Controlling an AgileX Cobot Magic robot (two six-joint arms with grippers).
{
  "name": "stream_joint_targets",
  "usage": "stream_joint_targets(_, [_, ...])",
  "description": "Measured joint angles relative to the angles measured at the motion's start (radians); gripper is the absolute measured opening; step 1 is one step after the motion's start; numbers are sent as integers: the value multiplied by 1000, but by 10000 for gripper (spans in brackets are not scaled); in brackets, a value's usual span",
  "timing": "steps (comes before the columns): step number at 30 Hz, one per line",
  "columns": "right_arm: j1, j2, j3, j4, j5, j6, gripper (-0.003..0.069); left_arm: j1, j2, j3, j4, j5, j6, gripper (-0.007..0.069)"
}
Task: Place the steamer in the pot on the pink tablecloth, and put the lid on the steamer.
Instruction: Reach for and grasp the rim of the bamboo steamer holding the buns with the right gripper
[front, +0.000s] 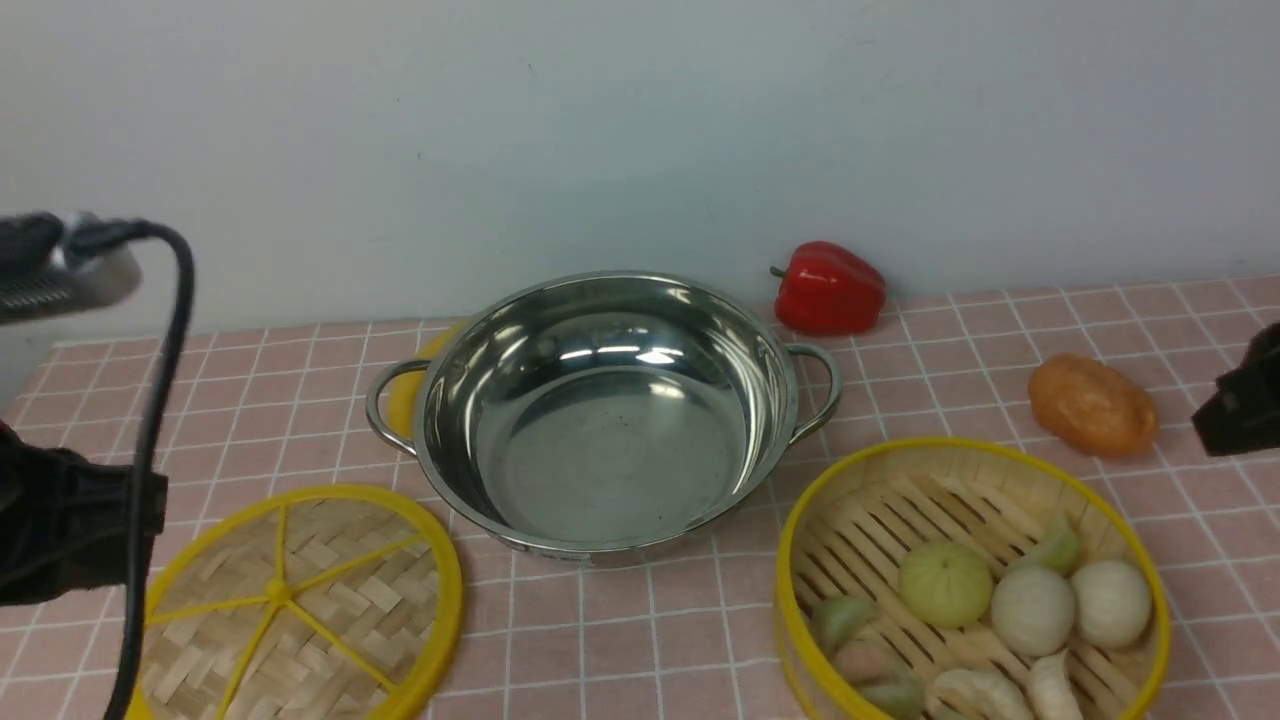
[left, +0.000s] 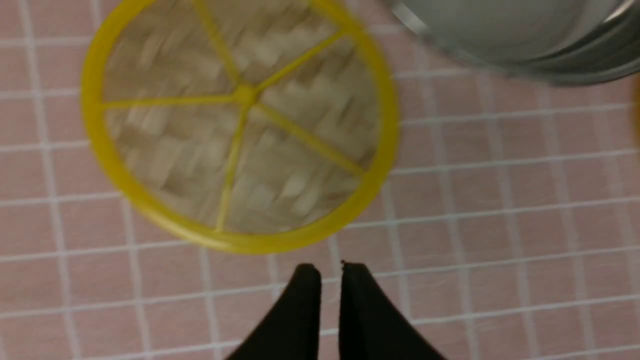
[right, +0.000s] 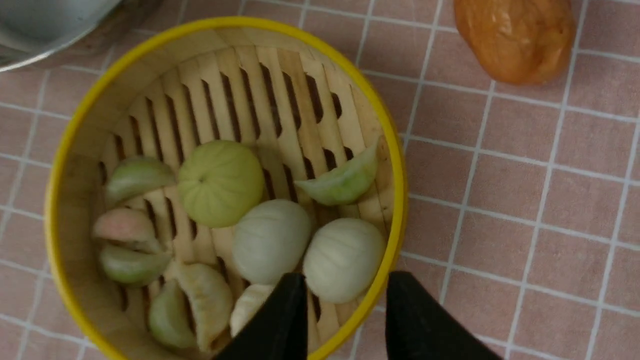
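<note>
Clear of steamer (right: 225, 24) rim, right pincer (right: 346, 276) open, left pincer (left: 330, 268) barely open beside lid (left: 240, 125), empty

The left gripper (left: 325, 267) has two matte black fingers (left: 300, 315) that taper to rounded tips. The right gripper (right: 345, 280) has the same black, wedge-shaped fingers (right: 280, 320). Up the arm from the left gripper are a black blocky link (front: 70, 540), a ribbed silver-grey housing (front: 60, 280) and a thick black cable (front: 150, 450).
</note>
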Motion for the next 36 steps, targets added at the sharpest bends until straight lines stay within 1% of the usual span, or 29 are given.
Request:
stream_joint_targets(2, [0, 51, 0, -4, -35, -71, 242, 0, 76, -3, 69, 14, -15, 52])
stream_joint_targets(5, [0, 128, -2, -4, -81, -153, 242, 0, 145, -8, 97, 13, -16, 52])
stream_joint_targets(8, [0, 181, -2, -4, -112, -188, 242, 0, 172, -8, 93, -2, -8, 52])
stream_joint_targets(14, [0, 274, -2, -4, -163, -214, 242, 0, 179, -8, 81, -59, 10, 53])
stream_joint_targets(17, [29, 325, -2, -25, -188, -275, 242, 0, 179, -8, 80, -88, 11, 53])
stream_joint_targets(19, [44, 334, -2, -33, -191, -287, 242, 0, 179, -8, 80, -97, 11, 53])
stream_joint_targets(21, [91, 350, -2, -73, -205, -299, 242, 0, 179, -8, 80, -112, 11, 61])
stream_joint_targets(25, [125, 361, -2, -139, -226, -284, 242, 0, 179, -8, 79, -125, 11, 64])
stream_joint_targets(26, [133, 367, -2, -180, -243, -249, 242, 0, 179, -8, 79, -125, 11, 64])
stream_joint_targets(29, [134, 369, -2, -249, -275, -161, 242, 0, 179, -8, 79, -126, 11, 64])
stream_joint_targets(31, [133, 369, -3, -270, -279, -131, 242, 0, 179, -8, 79, -126, 11, 64])
stream_joint_targets(36, [133, 369, -4, -275, -282, -117, 242, 0, 179, -8, 79, -127, 11, 74])
